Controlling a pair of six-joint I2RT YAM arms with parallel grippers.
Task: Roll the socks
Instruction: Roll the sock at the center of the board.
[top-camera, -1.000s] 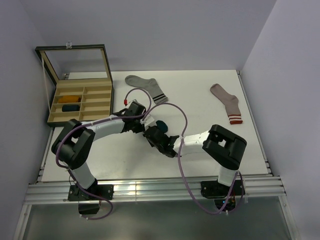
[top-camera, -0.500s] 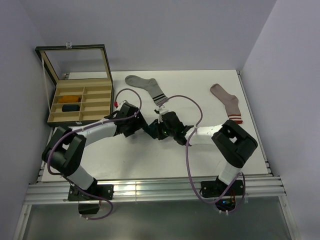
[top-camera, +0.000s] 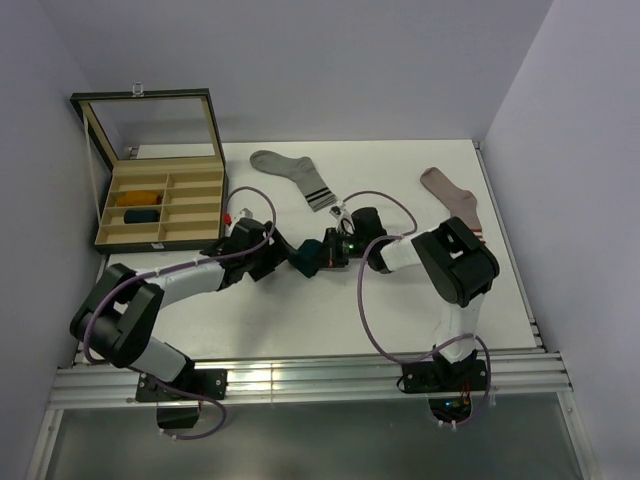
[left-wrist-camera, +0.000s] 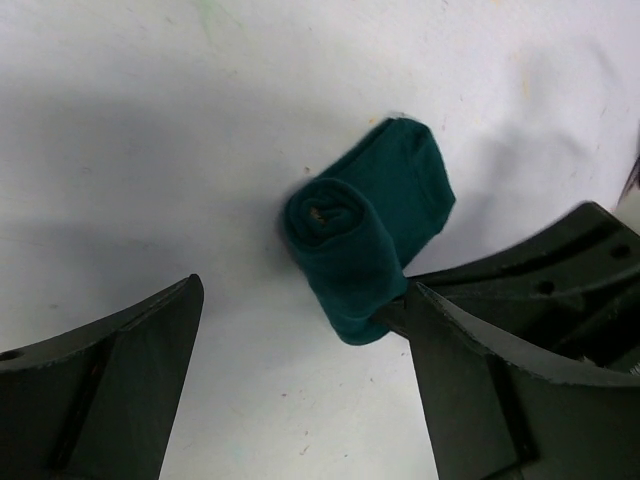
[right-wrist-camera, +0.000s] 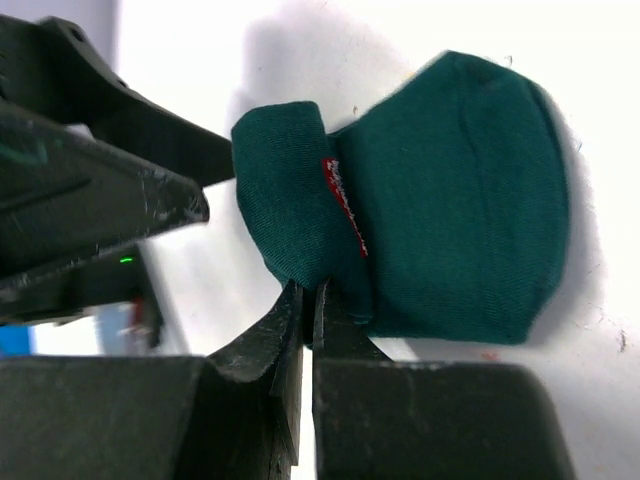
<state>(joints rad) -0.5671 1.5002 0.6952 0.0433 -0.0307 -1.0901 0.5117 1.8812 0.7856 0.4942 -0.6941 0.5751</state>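
Note:
A dark teal sock (left-wrist-camera: 365, 240), rolled most of the way with its cuff end still flat (right-wrist-camera: 460, 230), lies mid-table (top-camera: 303, 260). My left gripper (left-wrist-camera: 302, 300) stands wide open just left of it, fingers (left-wrist-camera: 120, 380) apart from the fabric. From the right side, my right gripper (right-wrist-camera: 310, 292) is shut on the lower edge of the roll (right-wrist-camera: 290, 200), shown in the top view too (top-camera: 322, 253). A mustard-orange rolled sock (top-camera: 140, 197) and a navy one (top-camera: 143, 214) sit in compartments of the wooden box (top-camera: 222, 200).
The box stands open at the far left with its glass lid (top-camera: 150, 125) upright. A grey striped sock (top-camera: 295, 175) lies flat at the back middle. A pinkish-beige sock (top-camera: 455, 207) lies at the back right.
My left gripper let go of the teal sock and opened wide. The right arm turned its gripper, still pinching the roll.

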